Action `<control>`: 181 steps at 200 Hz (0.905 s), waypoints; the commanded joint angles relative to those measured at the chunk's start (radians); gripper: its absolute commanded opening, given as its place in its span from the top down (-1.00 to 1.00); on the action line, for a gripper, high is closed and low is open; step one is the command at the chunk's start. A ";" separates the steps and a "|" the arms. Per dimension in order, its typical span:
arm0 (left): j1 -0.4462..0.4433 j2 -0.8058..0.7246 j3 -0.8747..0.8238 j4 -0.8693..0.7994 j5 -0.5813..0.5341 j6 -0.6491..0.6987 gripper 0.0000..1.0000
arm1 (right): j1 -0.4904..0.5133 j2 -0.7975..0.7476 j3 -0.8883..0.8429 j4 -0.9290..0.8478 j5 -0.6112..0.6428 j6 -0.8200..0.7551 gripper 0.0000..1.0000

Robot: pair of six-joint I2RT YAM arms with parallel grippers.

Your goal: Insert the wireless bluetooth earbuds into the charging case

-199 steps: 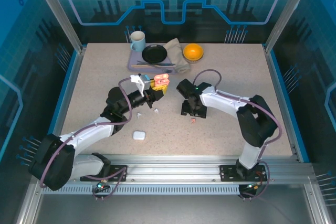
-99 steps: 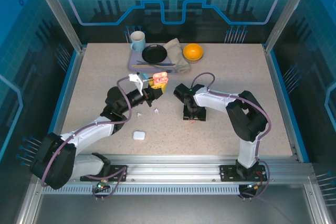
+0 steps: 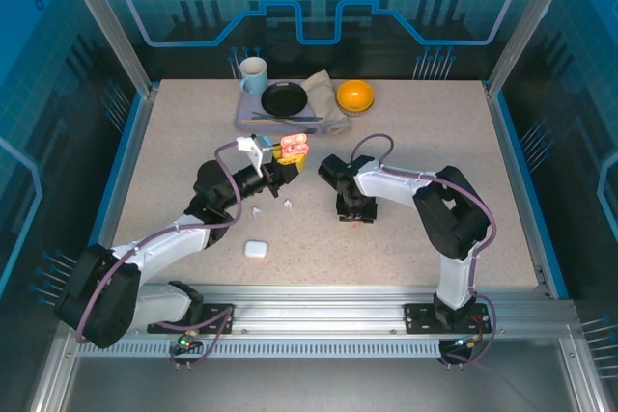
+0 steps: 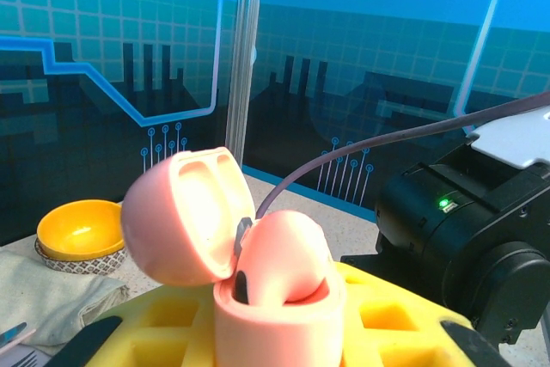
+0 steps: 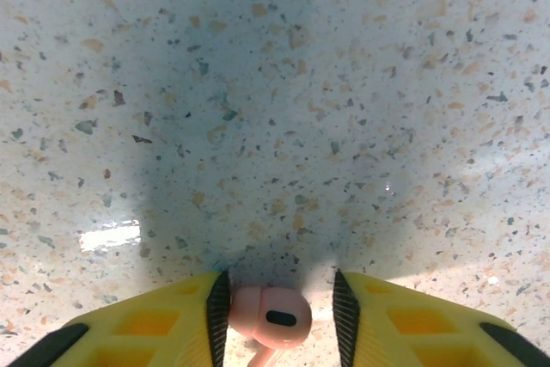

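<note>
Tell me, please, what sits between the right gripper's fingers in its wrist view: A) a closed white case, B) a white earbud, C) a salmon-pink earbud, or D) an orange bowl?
C: the right wrist view shows a salmon-pink earbud on the speckled table, between the yellow fingers of the right gripper, which is open around it. The open pink case is held in the left gripper.
</note>
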 commanded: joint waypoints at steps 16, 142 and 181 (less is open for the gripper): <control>0.009 -0.004 -0.012 0.047 -0.009 -0.006 1.00 | 0.011 0.002 -0.023 -0.014 0.021 0.009 0.29; 0.010 -0.011 -0.005 0.027 -0.008 -0.012 1.00 | 0.006 -0.145 -0.099 0.042 0.056 0.001 0.41; 0.011 -0.018 -0.002 0.007 -0.006 -0.011 1.00 | 0.001 -0.233 -0.134 0.074 0.079 -0.008 0.42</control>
